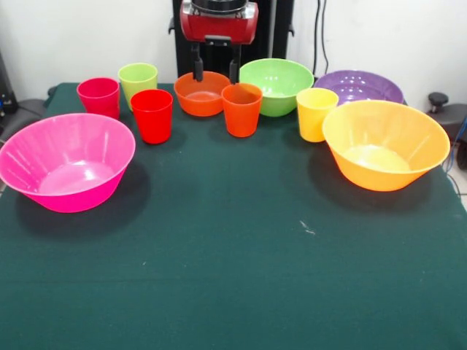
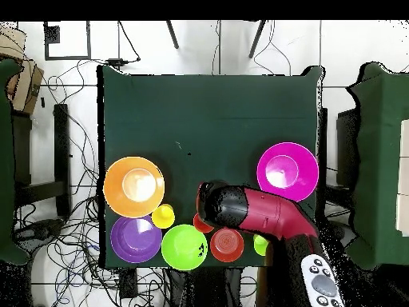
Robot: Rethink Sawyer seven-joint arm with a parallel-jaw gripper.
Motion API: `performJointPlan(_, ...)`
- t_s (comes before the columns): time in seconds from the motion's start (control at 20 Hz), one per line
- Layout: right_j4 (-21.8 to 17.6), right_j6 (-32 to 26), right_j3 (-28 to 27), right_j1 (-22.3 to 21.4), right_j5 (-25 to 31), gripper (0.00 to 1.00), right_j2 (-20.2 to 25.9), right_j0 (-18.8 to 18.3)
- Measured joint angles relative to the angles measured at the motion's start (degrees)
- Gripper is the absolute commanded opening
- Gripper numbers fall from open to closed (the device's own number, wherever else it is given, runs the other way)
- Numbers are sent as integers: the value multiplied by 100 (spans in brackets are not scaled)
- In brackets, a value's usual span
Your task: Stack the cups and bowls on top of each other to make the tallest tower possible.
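My gripper (image 1: 215, 71) is open and empty, its two fingertips hanging well above the table, in front of the small orange-red bowl (image 1: 202, 93) at the table's far side. An orange cup (image 1: 241, 109) stands just in front of it. The crimson cup (image 1: 98, 96), lime green cup (image 1: 138, 82) and red cup (image 1: 152, 115) stand to the left. The yellow cup (image 1: 316, 114) stands to the right. The green bowl (image 1: 277, 86), purple bowl (image 1: 359, 86), orange-yellow bowl (image 1: 385, 144) and pink bowl (image 1: 67, 160) each stand apart. Nothing is stacked. In the overhead view the arm (image 2: 256, 212) hides some cups.
The dark green table cloth (image 1: 233, 277) spreads wide in front of the row of cups and bowls. The robot's pedestal (image 1: 219, 44) stands behind the table. Cables lie on the floor around the table (image 2: 72, 240).
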Motion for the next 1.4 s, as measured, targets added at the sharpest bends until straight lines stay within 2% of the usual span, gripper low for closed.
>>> performJointPlan(0.9, 0, 0, 0, 38, -222, 100, 1, 309)
performJointPlan(1.4, 1, 1, 12, 205, -651, 100, 2, 571)
